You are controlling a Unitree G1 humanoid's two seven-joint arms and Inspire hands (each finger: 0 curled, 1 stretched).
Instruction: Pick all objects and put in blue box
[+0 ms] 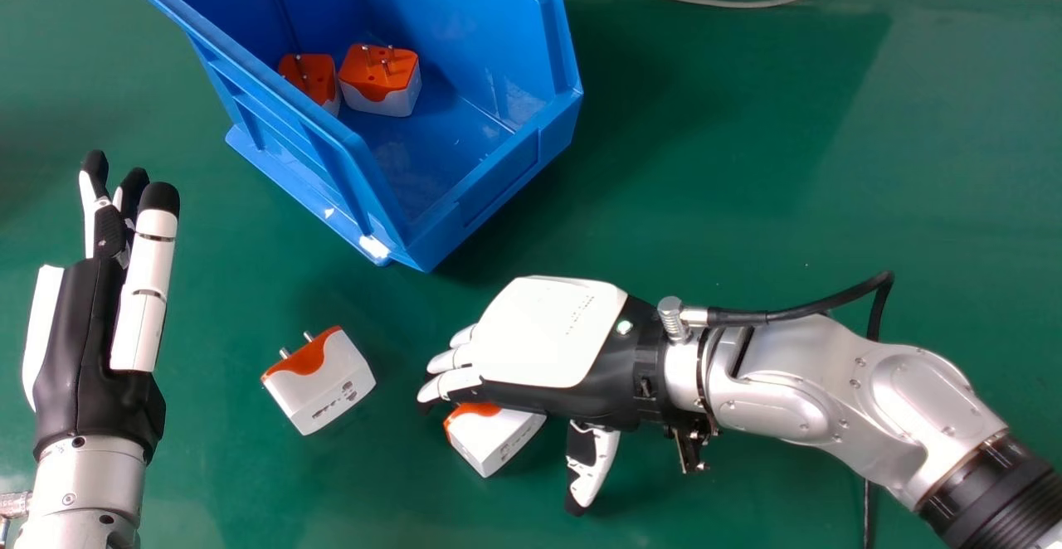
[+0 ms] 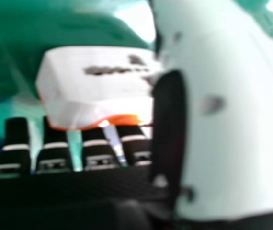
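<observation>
One adapter [image 1: 489,443] lies between the relaxed, empty fingers [image 1: 455,381] and thumb [image 1: 604,454] of the right hand [image 1: 543,333], presumably for grasping, the left hand [image 1: 79,358] idle, straight-fingered.

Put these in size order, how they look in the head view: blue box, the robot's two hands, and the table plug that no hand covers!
1. Blue box
2. Left hand and right hand: too alike to rank
3. Plug

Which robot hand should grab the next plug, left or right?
Probably the right hand. It's partly over one plug, which shows between its fingers and thumb. The left hand is farther away, beyond another loose plug.
</observation>
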